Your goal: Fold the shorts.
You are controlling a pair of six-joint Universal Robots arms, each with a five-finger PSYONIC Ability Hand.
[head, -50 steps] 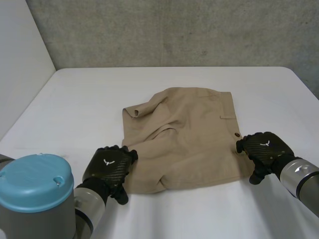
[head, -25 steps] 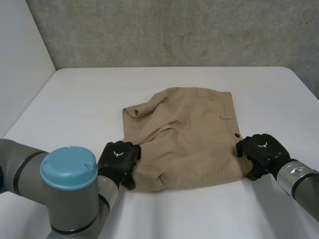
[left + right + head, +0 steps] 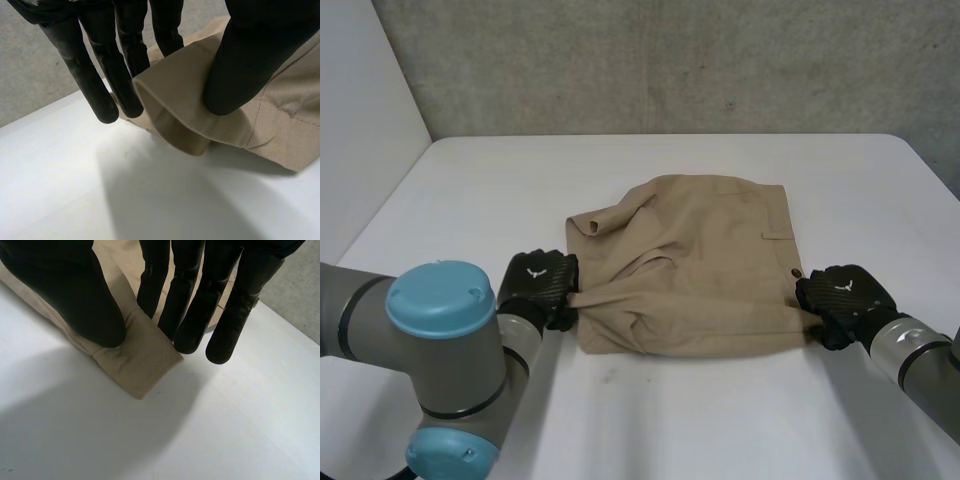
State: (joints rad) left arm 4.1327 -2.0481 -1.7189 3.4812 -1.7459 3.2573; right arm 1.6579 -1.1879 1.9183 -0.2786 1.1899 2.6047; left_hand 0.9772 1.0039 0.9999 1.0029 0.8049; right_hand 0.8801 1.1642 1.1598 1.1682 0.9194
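- Head view: white desk (image 3: pixel 720 420) before a grey concrete wall (image 3: pixel 670 60); tan shorts (image 3: pixel 710 270) lie mid-desk, left hand (image 3: pixel 538 283) at their near-left corner, right hand (image 3: pixel 845 295) at the near-right.
- Left wrist view: fingers (image 3: pixel 100 85) and thumb pinch a shorts hem.
- Right wrist view: fingers (image 3: pixel 195 315) and thumb pinch the cloth corner.

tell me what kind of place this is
Probably a robotics lab or test bench: a plain white table against a rough grey concrete wall, with the black left hand and black right hand pinching tan fabric shorts.

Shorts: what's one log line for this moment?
left hand: pinching shorts, near-left corner | right hand: pinching near-right corner
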